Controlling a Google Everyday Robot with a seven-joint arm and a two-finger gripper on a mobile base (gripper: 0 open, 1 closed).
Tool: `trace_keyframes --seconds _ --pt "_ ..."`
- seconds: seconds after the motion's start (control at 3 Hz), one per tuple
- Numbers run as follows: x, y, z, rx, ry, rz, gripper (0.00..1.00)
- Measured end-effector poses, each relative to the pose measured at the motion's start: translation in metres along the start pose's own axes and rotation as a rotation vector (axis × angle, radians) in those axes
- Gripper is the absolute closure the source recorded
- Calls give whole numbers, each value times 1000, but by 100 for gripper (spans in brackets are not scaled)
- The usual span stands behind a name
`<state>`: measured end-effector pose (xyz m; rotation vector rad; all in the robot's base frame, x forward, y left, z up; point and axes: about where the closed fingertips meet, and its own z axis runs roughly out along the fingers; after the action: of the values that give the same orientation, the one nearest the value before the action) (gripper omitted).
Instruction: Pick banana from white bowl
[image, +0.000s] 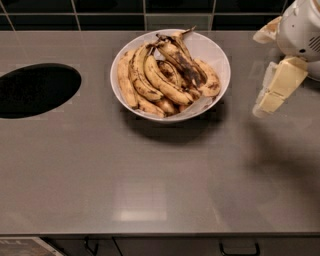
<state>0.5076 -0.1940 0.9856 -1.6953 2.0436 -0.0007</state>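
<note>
A wide white bowl (212, 52) with a crumpled paper liner stands at the back middle of the grey counter. It holds several speckled bananas. The banana (183, 61) with the large dark patch along its length lies on top of the pile, right of centre, its dark stem pointing to the back right. My gripper (267, 100) hangs at the right edge of the view, to the right of the bowl and above the counter, with cream-coloured fingers (280, 85) pointing down and left. It is apart from the bowl and holds nothing.
A dark oval hole (35, 90) is cut into the counter at the left. A black tiled wall (150, 10) runs along the back. Cabinet handles (239, 247) show below the counter's front edge.
</note>
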Motion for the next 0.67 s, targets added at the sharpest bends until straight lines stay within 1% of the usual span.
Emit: trace_keyframes --seconds 0.33,0.67 --pt "-1 -1 1 1 -3 -1 0" --pt "-23 -17 7 34 -54 -25 0"
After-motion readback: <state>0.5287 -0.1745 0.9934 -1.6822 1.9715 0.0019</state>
